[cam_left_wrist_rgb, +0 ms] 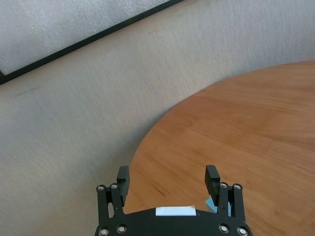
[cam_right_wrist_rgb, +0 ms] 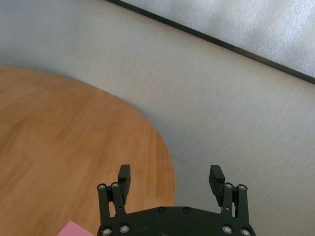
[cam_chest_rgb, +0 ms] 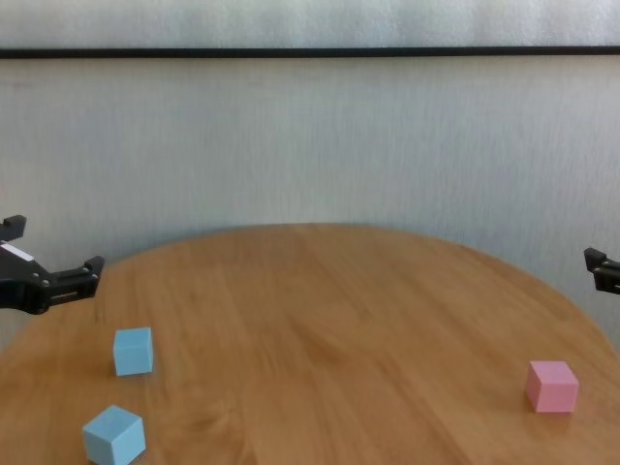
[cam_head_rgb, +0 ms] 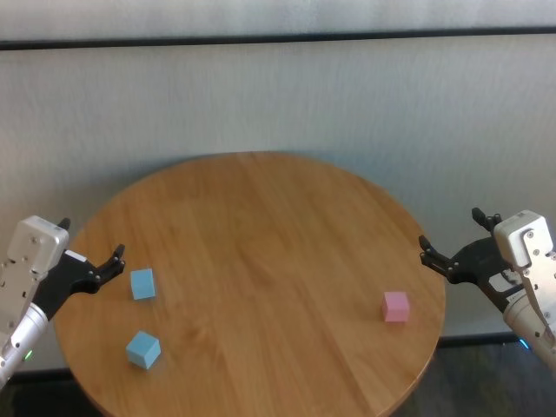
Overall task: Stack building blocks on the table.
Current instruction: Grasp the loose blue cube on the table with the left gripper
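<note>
My left tool [cam_head_rgb: 89, 258], open and empty, hovers just beside the farther blue block [cam_head_rgb: 142, 283]; pink block [cam_head_rgb: 395, 306] lies nearer my open right tool [cam_head_rgb: 456, 243].

3 small matte cubes lie apart, unstacked, on a round wood-grain table [cam_head_rgb: 261, 226]. 2 light blue blocks sit near its left edge: one [cam_head_rgb: 142, 283] flat and nearly square to the view, the other [cam_head_rgb: 143, 349] nearer the front rim and turned cornerwise. The pink block [cam_head_rgb: 395, 306] rests alone near the right edge.
</note>
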